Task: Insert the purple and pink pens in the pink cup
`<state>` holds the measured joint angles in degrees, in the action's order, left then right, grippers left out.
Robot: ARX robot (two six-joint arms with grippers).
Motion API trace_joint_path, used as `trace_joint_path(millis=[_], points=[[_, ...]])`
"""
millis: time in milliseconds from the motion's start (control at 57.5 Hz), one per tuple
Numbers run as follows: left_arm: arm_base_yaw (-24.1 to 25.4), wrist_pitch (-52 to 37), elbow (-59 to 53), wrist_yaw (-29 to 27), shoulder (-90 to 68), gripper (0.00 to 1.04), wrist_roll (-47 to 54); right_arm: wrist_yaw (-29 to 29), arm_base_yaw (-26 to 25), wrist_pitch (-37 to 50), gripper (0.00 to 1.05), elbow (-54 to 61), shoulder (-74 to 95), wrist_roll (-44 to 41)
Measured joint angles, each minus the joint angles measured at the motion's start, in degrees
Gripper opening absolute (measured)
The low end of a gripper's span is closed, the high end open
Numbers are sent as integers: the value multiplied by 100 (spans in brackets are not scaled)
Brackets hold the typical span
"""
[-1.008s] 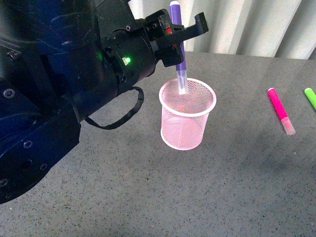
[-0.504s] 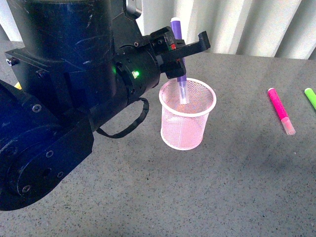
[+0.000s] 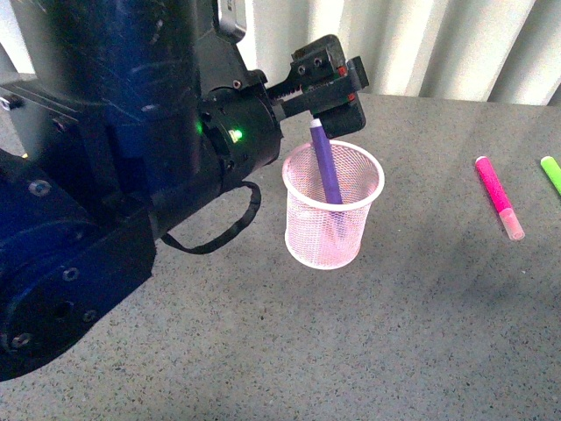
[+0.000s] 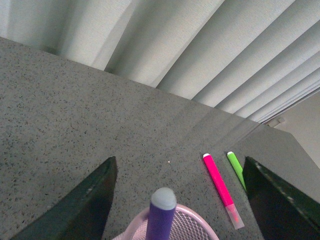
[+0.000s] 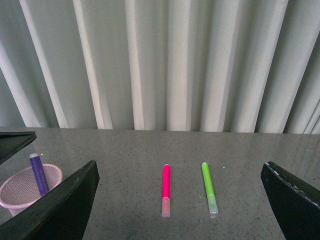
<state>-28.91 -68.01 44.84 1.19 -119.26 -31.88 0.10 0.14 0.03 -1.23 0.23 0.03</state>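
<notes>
end effector over mesh cup

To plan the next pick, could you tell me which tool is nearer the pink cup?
Left. The left tool hangs just above the pink cup; the right tool sees it from farther off, to one side.

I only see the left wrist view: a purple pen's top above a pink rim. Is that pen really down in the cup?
Observer: Yes. In the front view the purple pen leans inside the pink mesh cup, with only its top above the rim.
Operator: Is the cup tipping?
Observer: No, it stands upright on the grey table.
Operator: What's the other arm doing?
Observer: The right wrist view shows the right end effector open and empty, with the pink pen lying on the table ahead of it.
</notes>
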Motion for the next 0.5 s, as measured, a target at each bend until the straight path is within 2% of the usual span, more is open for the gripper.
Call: trace_joint_path(millis=[87, 226, 365, 504], points=[[114, 527, -227, 129, 507, 100, 240, 0, 0, 0, 98, 0, 0, 0], [518, 2129, -575, 372, 1572, 98, 1045, 0, 0, 0, 98, 0, 0, 0], [1224, 4197, -721, -2, 2439, 98, 2181, 2, 0, 0, 98, 0, 0, 0], [1311, 4312, -787, 7, 2446, 98, 2507, -11, 0, 0, 98, 0, 2, 0]])
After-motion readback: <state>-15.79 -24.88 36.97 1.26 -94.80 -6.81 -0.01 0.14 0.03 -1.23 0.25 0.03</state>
